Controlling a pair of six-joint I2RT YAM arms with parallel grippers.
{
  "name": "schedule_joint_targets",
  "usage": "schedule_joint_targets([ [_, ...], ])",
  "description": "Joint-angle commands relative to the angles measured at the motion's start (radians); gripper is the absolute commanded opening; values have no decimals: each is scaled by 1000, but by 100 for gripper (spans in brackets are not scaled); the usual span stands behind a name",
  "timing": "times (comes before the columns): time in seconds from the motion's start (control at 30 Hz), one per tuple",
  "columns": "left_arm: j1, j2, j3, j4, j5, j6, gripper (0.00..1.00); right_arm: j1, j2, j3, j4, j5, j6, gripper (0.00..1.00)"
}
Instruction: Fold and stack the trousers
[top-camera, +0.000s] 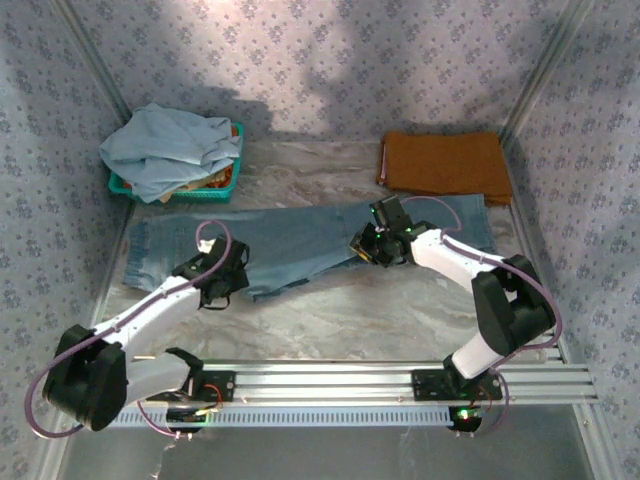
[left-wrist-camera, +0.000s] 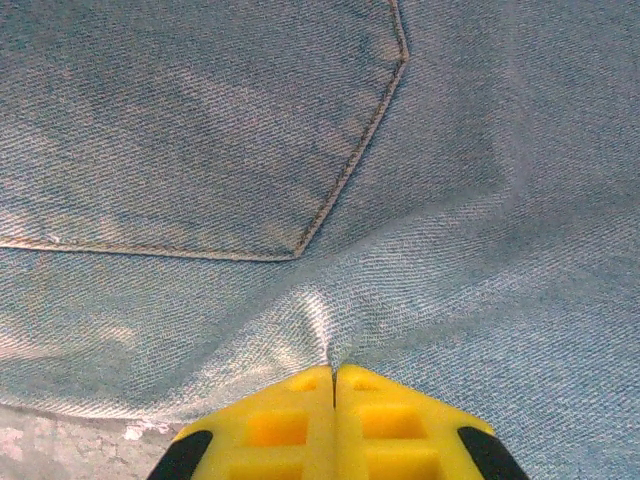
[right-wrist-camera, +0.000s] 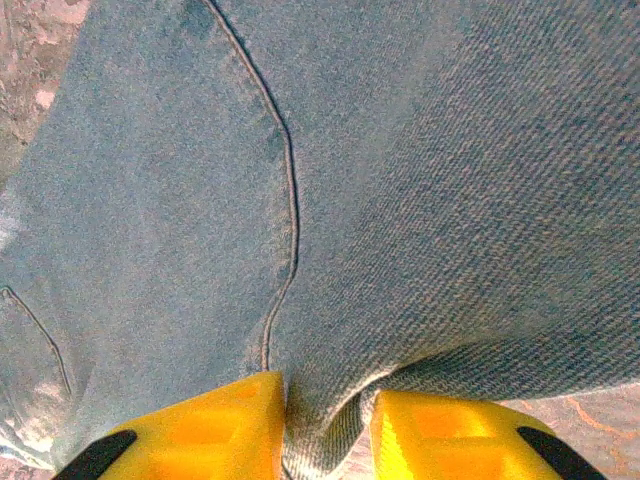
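i see the jeans (top-camera: 300, 240) spread flat across the middle of the desk (top-camera: 330, 310), the waist end off to the left and the legs reaching right, just in front of the orange cloth (top-camera: 440, 162) folded in the far right corner. the left arm (top-camera: 150, 305) reaches in over the near edge of the jeans, left of their middle. its jaws are fully closed, the yellow fingertips (left-wrist-camera: 280, 425) pressed together with a small ridge of denim pinched up between them, just below the pointed corner of a stitched pocket (left-wrist-camera: 200, 120). a strip of bare desk shows just beside that pinch. the right arm (top-camera: 455, 262) comes in over the jeans right of their middle. its jaws stand a little apart, and a thick rolled fold of the denim edge fills the gap between them, but they are opening around the cloth there, next to a curved seam (right-wrist-camera: 290, 190). at the far left a teal basket (top-camera: 238, 150) holds a heap of pale blue cloth (top-camera: 170, 145), right behind the jeans.
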Motion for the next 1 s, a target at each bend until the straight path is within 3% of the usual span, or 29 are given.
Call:
schedule_joint_targets([
  [0.0, 25, -11, 24, -31, 28, 48, 0, 1, 2, 18, -29, -21, -21, 32],
  [0.13, 36, 18, 37, -21, 37, 62, 0, 1, -3, 16, -47, -6, -32, 39],
  [0.27, 45, 74, 34, 1, 52, 63, 0, 2, 12, -22, -35, 2, -50, 21],
  [0.37, 65, 92, 4, 24, 58, 57, 0, -7, 46, -75, -22, -29, -61, 20],
  [0.5, 107, 75, -43, 23, 72, 39, 0, -53, 53, -175, -20, -103, -94, 33],
  [0.63, 159, 42, -47, 1, 119, 20, 4, -153, -64, -228, -102, -137, -156, 47],
  [0.7, 165, 21, -30, -9, 142, 20, 13, -206, -135, -193, -173, -151, -206, 52],
  [0.83, 167, -9, 43, -69, 177, 16, 61, -303, -216, -60, -315, -72, -303, 55],
  [0.9, 168, -23, 78, -84, 194, 19, 69, -361, -193, -3, -329, -54, -330, 51],
  [0.97, 168, -21, 110, -75, 188, 20, 72, -417, -131, 36, -317, -40, -339, 33],
])
